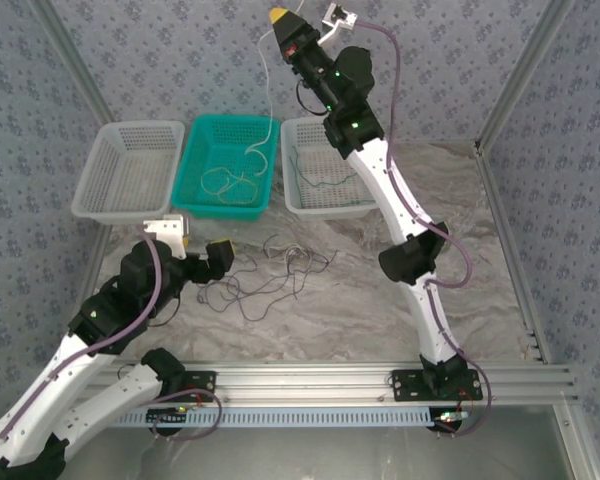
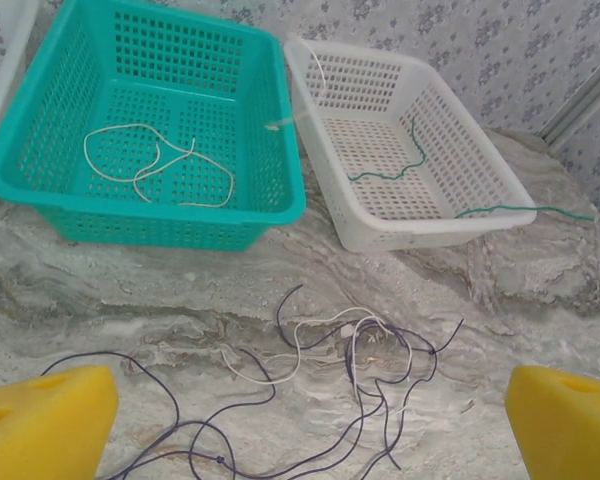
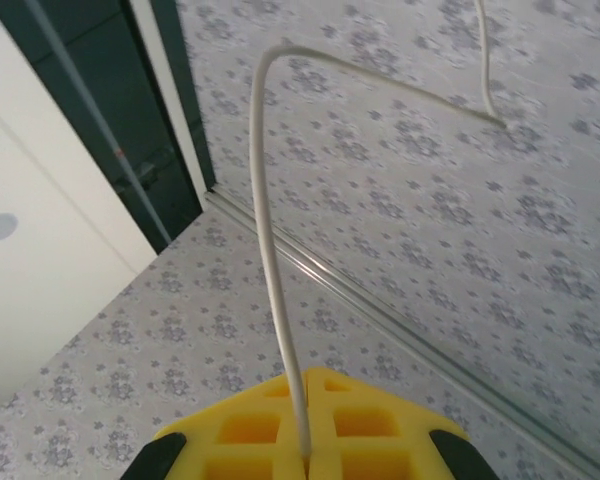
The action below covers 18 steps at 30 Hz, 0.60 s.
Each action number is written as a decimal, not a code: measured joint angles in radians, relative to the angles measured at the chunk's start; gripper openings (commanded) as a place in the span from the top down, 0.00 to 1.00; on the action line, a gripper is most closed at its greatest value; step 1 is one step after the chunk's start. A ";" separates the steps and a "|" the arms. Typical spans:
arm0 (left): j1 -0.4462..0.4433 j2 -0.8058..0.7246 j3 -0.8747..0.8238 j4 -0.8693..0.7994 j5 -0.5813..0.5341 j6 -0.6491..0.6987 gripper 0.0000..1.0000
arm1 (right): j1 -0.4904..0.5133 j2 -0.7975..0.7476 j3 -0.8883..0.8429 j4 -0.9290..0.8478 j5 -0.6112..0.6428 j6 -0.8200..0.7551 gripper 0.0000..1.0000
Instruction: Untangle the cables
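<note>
A tangle of dark purple and pale cables [image 2: 360,350] lies on the marbled table, seen from above as thin loops [image 1: 280,265]. My left gripper [image 2: 305,430] hovers just short of it, its yellow fingertips [image 2: 45,420] far apart and open, with nothing between them. High at the back, my right gripper [image 1: 280,17] is shut on a pale cable [image 3: 270,250], which hangs down [image 1: 263,80] into the teal basket [image 1: 185,170]. Another pale cable [image 2: 160,165] lies coiled in that basket. A green cable [image 2: 400,165] lies in the right white basket [image 2: 400,225], one end trailing over its rim.
A white basket [image 1: 130,165] stands left of the teal one; the three baskets sit in a row at the table's back. Patterned walls close in the sides and rear. The aluminium rail [image 1: 310,380] with the arm bases runs along the near edge.
</note>
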 measured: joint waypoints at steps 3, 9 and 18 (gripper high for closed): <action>0.000 0.002 -0.006 0.003 0.000 0.000 0.01 | 0.024 0.000 0.011 0.033 0.003 -0.030 1.00; 0.000 0.000 -0.008 0.006 0.000 -0.008 0.01 | 0.077 0.050 0.010 0.063 -0.009 -0.041 1.00; 0.000 -0.052 -0.026 -0.020 -0.003 -0.019 0.01 | 0.108 0.201 -0.161 -0.068 -0.032 -0.100 1.00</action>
